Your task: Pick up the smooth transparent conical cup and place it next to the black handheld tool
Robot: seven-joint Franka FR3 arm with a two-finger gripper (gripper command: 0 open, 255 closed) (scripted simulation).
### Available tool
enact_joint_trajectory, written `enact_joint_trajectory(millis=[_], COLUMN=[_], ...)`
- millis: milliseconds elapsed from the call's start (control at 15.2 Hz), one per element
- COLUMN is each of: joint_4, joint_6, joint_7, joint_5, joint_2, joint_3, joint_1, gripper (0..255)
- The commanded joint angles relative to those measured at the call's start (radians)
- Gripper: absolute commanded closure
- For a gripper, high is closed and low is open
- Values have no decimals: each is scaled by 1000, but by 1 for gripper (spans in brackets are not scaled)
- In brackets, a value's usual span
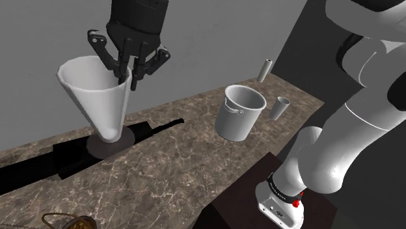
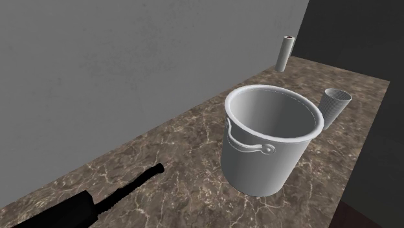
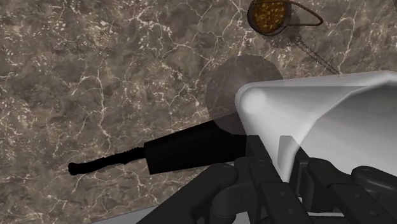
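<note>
The claw, pinching the white cup by its rim, should set it down softly beside the black tool.

Lit dimly and evenly, as from overhead. Shows a see-through round foot straight beneath the white cup against the brown marbled counter.

Cup against tool on counter, bucket toward shoulder view's right, small cup beyond it
</note>
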Motion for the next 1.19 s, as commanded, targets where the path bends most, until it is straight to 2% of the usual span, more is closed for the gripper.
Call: enact_joint_trajectory(millis=[0,396,1122], joint_4=[55,315,69], joint_6=[-18,-115,65], joint_7=[61,239,220], joint_5=[-29,-170,-121], joint_2=[38,230,153], joint_3=[32,116,103], joint_1=[26,147,114], gripper=[255,255,255])
